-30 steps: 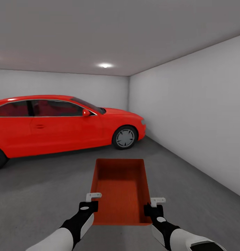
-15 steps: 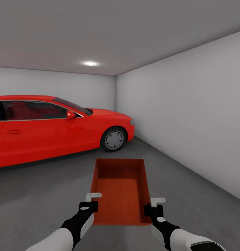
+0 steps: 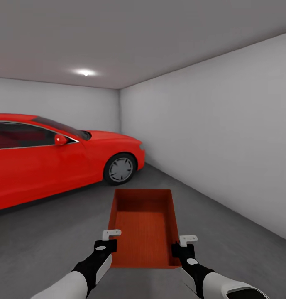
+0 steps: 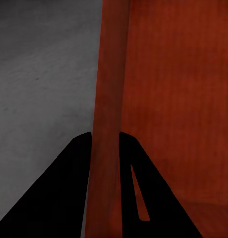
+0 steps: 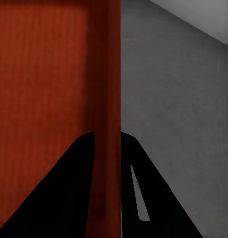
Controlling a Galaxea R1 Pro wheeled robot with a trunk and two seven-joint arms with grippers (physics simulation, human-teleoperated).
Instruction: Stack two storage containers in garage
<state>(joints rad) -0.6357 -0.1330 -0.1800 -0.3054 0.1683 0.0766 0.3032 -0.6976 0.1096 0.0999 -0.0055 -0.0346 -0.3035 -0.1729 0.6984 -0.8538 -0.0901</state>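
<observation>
Head forward-down, wrists close, sharing container [image 3: 143, 226]

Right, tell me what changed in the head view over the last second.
The whole view swung to the robot's right: the red car and ceiling light slid toward the picture's left, more of the white wall showing. That is camera motion, not the car's. The storage container stays clamped between the left gripper and right gripper, unchanged.

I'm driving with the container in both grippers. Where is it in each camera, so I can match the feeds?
Head view: storage container at lower centre, held between left gripper and right gripper.
Left wrist view: its side wall runs between the black fingers.
Right wrist view: its opposite wall between the fingers.
Shared landmark: grey concrete floor.
</observation>
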